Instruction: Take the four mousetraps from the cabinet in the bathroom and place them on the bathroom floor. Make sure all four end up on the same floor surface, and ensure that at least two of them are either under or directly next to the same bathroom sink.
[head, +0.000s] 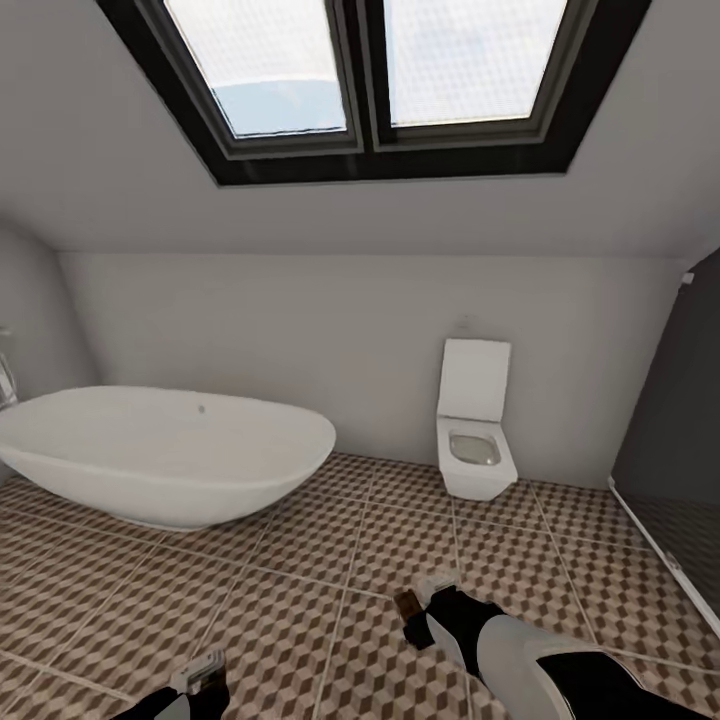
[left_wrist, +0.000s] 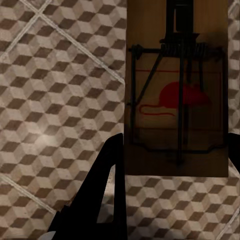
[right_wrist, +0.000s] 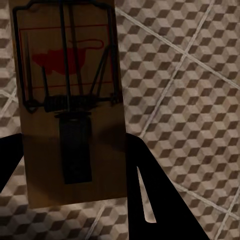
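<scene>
Only red mouse marks (left_wrist: 177, 97) on mousetraps (right_wrist: 67, 105).

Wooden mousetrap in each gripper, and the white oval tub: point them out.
Left gripper's wooden mousetrap (left_wrist: 177, 100): left wrist view, red mouse mark.
Right gripper's wooden mousetrap (right_wrist: 67, 60): right wrist view, red mark.
White oval tub (head: 160, 470): head view, outer wall.

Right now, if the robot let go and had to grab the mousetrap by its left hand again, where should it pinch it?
Probably the long edges of the wooden board, as the left gripper does now on its mousetrap. The board is flat and thin, so fingers fit on either side. Come in from the plain end, away from the spring and wire bar, which sit on top near the middle.
</scene>
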